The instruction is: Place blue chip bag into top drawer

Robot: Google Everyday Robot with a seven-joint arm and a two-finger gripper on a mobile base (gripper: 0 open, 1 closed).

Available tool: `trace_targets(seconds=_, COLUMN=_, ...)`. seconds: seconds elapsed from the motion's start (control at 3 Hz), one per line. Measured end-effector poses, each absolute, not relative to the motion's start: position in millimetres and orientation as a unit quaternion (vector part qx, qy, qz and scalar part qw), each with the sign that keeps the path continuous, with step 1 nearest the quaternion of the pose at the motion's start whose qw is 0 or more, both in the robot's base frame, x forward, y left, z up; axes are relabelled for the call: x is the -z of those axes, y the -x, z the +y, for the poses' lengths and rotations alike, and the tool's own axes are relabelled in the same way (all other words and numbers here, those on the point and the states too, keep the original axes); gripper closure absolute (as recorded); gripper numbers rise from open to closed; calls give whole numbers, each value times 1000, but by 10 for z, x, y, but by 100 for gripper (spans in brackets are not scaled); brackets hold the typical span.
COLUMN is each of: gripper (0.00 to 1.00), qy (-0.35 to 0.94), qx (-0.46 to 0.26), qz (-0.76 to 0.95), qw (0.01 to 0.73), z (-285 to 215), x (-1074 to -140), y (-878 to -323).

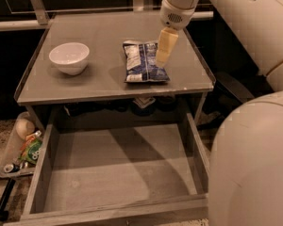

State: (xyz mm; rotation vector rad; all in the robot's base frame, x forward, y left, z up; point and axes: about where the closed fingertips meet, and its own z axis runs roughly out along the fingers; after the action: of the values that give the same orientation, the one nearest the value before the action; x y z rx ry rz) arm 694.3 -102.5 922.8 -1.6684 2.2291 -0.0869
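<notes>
The blue chip bag (142,62) lies flat on the grey tabletop (104,29), right of centre, dark blue with white panels. My gripper (162,59) hangs from the white arm and points down over the bag's upper right edge, close above it. The top drawer (118,173) is pulled out below the tabletop. Its flat bottom is bare, with low side walls and a front panel (113,214) near the bottom of the view.
A white bowl (70,57) stands on the left of the tabletop. My white arm and body (254,164) fill the right side. A tray of small clutter (23,147) lies on the floor at the left. Something dark (231,86) stands right of the table.
</notes>
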Motion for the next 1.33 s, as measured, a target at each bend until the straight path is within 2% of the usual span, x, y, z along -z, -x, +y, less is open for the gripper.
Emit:
trace_targets(seconds=0.33, gripper=0, qy=595, qx=22, qz=785, qw=169, z=-888, x=-9073, y=-7073)
trace_targets(seconds=1.33, gripper=0, qy=604, qx=-22, qz=783, qw=144, z=-551, x=-8654, y=-7007)
